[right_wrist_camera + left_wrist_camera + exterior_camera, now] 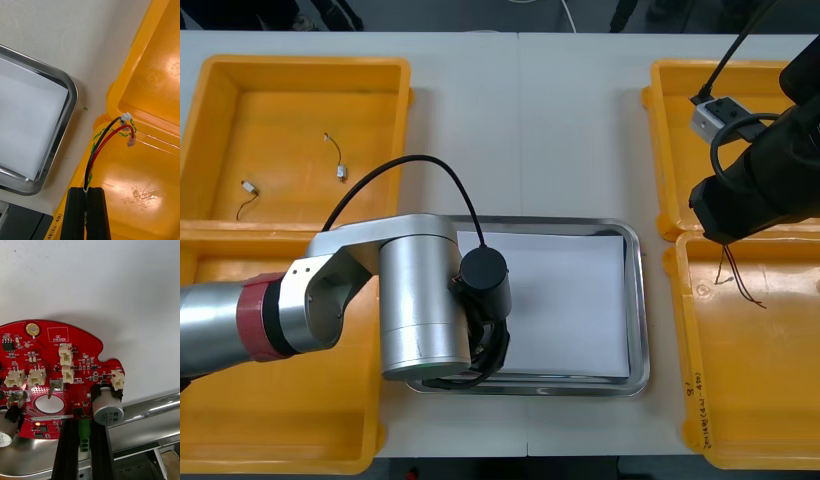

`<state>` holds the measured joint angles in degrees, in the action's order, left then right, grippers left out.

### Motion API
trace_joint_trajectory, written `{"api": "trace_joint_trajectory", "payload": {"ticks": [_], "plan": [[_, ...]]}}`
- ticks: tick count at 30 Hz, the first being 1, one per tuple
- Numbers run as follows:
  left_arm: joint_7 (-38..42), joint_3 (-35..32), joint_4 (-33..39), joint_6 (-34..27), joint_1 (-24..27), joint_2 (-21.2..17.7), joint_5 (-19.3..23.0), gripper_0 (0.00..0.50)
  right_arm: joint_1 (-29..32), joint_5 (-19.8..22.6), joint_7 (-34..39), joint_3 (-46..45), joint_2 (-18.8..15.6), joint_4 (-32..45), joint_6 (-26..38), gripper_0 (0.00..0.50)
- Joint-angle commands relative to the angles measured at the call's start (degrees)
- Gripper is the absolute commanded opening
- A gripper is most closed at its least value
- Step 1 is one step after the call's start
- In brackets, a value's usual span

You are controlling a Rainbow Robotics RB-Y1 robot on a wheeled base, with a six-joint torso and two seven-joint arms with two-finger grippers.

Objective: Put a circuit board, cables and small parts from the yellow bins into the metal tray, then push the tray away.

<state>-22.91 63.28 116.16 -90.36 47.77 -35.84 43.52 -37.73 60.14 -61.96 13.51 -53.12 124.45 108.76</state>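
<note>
Left pincer (84, 424) grips circuit board (52, 363) over tray (157, 405); right pincer (87, 191) grips cables (100, 147) above yellow bin (153, 90).

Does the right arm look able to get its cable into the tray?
Probably yes: the right gripper holds the cable beside the metal tray, whose right half lies bare; the left gripper holds the board near-left.

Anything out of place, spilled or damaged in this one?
Only a tiny green speck lies on the table between the metal tray and a yellow bin. Otherwise orderly: the left gripper is shut on the red circuit board at the tray's rim, the right gripper on a cable above the bin.
</note>
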Motion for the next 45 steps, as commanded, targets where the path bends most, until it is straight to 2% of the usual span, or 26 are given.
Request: {"api": "trace_joint_trajectory", "payload": {"ticks": [1, 7, 39, 40, 41, 42, 43, 44, 45], "plan": [[4.9, 1.2, 0.4, 1.5, 0.5, 0.0, -0.8, 0.0, -2.0, -0.5, -1.8, 0.6, 0.4, 0.1, 0.6, 0.0], [5.6, 2.8, 0.4, 3.1, 0.2, -0.6, -2.4, 0.0, -2.0, -0.6, -1.8, 0.6, 0.4, 0.0, 0.6, 0.0], [6.0, 2.8, 0.4, 4.8, -1.3, -2.3, -2.5, 0.0, -2.0, -0.7, -1.8, 0.6, 0.4, 0.1, 0.7, 0.0], [6.0, 2.8, 0.5, 4.9, -1.4, -2.4, -2.5, 0.03, -2.0, -0.8, -1.8, 0.6, 0.4, 0.1, 0.7, 0.0], [6.0, 2.9, 0.4, 5.2, -1.5, -2.5, -2.5, 0.121, -2.0, -0.7, -1.8, 0.5, 0.4, 0.1, 0.7, 0.0], [6.0, 2.8, 0.4, 5.3, -1.5, -2.5, -2.5, 0.169, -2.0, -0.8, -1.8, 0.6, 0.4, 0.1, 0.7, 0.0], [6.0, 2.9, 0.5, 5.4, -1.5, -2.6, -2.5, 0.238, -2.0, -0.7, -1.8, 0.6, 0.4, 0.1, 0.7, 0.0], [6.1, 2.8, 0.5, 5.4, -1.5, -2.6, -2.5, 0.284, -2.0, -0.8, -1.8, 0.6, 0.4, 0.1, 0.6, 0.0], [6.1, 2.8, 0.4, 5.4, -1.5, -2.6, -2.5, 0.308, -2.0, -0.8, -1.8, 0.5, 0.4, 0.1, 0.7, 0.0]]}}
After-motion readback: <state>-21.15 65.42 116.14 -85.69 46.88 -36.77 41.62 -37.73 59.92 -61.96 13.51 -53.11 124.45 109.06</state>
